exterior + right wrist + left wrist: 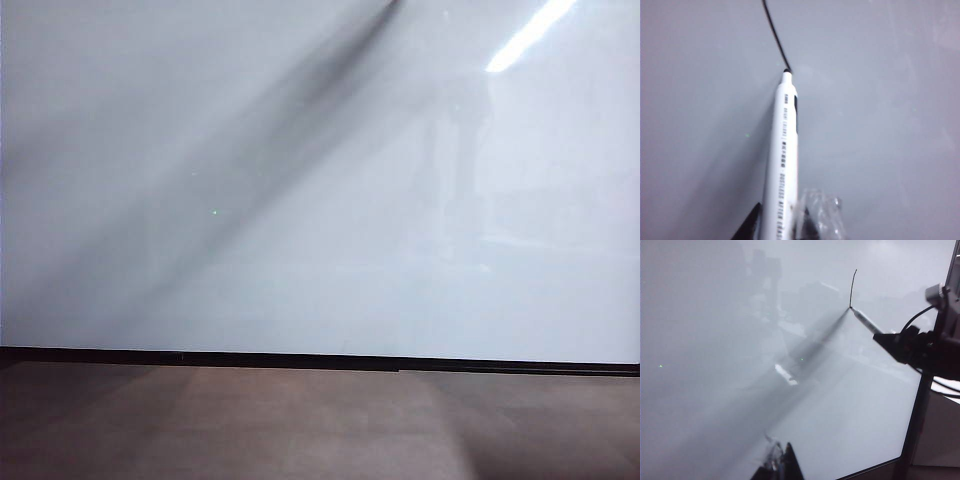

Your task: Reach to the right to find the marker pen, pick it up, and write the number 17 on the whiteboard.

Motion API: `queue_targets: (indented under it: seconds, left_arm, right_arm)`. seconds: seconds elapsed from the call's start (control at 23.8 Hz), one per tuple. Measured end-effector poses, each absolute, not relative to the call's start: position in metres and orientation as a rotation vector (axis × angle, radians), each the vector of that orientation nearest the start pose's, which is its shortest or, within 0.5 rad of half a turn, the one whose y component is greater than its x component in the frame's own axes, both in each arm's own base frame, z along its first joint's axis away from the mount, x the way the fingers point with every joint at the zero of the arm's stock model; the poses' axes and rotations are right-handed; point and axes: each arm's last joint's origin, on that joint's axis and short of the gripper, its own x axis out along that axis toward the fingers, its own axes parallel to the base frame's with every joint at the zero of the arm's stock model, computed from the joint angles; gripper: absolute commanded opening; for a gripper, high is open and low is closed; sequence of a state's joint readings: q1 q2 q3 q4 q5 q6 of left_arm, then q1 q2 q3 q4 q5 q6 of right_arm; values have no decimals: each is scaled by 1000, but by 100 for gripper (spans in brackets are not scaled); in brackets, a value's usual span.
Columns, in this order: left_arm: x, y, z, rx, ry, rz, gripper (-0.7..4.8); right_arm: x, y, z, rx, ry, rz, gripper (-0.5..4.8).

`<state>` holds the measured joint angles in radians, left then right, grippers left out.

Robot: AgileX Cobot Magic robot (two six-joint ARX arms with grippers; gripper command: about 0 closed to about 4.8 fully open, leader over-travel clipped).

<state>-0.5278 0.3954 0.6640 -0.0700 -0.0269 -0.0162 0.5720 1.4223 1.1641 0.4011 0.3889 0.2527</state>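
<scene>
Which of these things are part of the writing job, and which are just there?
In the job:
- glossy white whiteboard
- white marker pen, tip on board
- black drawn stroke
- right gripper, shut on the pen

Just there:
- brown-grey matte surface
- left gripper, idle

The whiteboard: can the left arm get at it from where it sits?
Probably yes. Nothing stands between the left pincer and the whiteboard. The right pincer, shut on the marker pen, works off to one side, where a black stroke is drawn.
</scene>
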Motion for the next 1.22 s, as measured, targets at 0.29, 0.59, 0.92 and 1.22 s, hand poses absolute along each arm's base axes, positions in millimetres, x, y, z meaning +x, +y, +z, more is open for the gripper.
queue_targets:
  seconds: [0.29,0.59,0.92,1.22]
  left_arm:
    - [79,-45,347,-71,-189,-501,-5]
    - [80,-46,347,-70,-187,-501,-5]
    - [80,-46,347,-70,-186,-501,-5]
    - [82,-47,346,-67,-174,-501,-5]
  right_arm:
    - [253,175,396,278,-182,243,-8]
    - [263,155,402,267,-246,164,-8]
    - [271,136,408,277,-306,133,-8]
    - [277,127,415,270,-325,139,-8]
